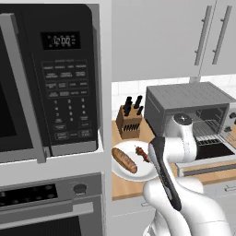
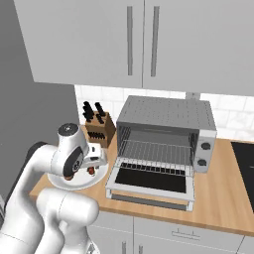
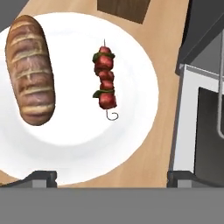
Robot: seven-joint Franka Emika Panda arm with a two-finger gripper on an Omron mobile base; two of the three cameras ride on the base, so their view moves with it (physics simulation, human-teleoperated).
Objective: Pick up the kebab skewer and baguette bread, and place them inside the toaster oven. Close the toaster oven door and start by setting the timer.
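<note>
Wooden desk (image 3: 164, 52) carries a white plate (image 3: 140, 131) as the landmark: on its left part lies the baguette bread (image 3: 29, 70), at its middle the kebab skewer (image 3: 105, 78), and just right of it stands the toaster oven (image 1: 189, 103) with its toaster oven door (image 2: 151, 183) dropped open. The pincer (image 3: 111, 179) hovers above the plate, fingers spread wide and holding nothing. My worry is that the thin skewer could roll or slide on the smooth plate if the fingers close off-centre, or that the hand clips the open door.
</note>
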